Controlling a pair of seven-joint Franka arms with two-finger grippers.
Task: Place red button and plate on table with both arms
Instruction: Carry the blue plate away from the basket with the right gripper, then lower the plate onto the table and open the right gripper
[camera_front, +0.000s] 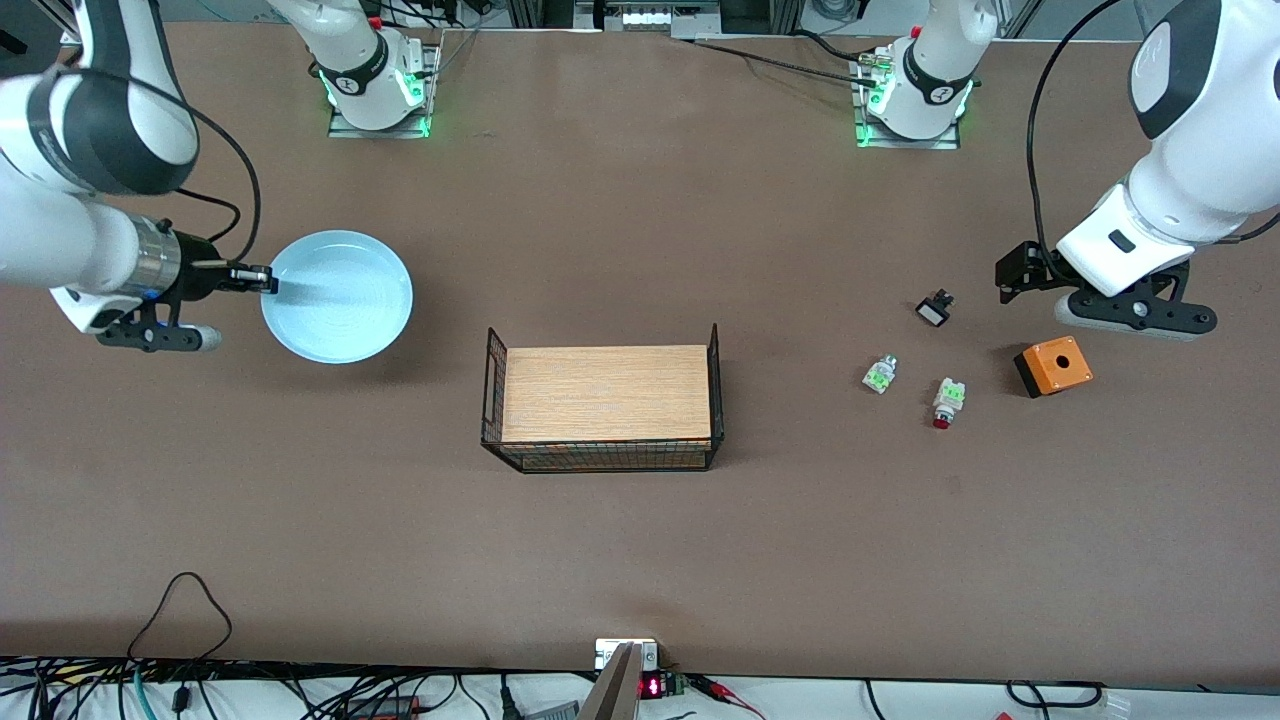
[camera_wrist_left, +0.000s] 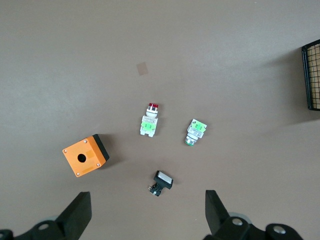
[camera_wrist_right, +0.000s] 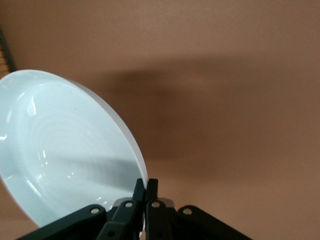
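Observation:
The pale blue plate (camera_front: 340, 295) is toward the right arm's end of the brown table (camera_front: 640, 200). My right gripper (camera_front: 265, 280) is shut on its rim, which shows in the right wrist view (camera_wrist_right: 145, 185), where the plate (camera_wrist_right: 65, 150) is tilted and casts a shadow on the table. The red button (camera_front: 944, 403) lies on the table toward the left arm's end, its red cap toward the front camera; it also shows in the left wrist view (camera_wrist_left: 150, 120). My left gripper (camera_front: 1135, 312) hangs open and empty over the table beside the small parts (camera_wrist_left: 147, 212).
A white-green part without a red cap (camera_front: 880, 375) lies beside the red button. A small black-and-white part (camera_front: 934, 308) lies farther from the front camera. An orange box (camera_front: 1053, 367) sits under the left hand's edge. A wood-topped wire rack (camera_front: 605, 410) stands mid-table.

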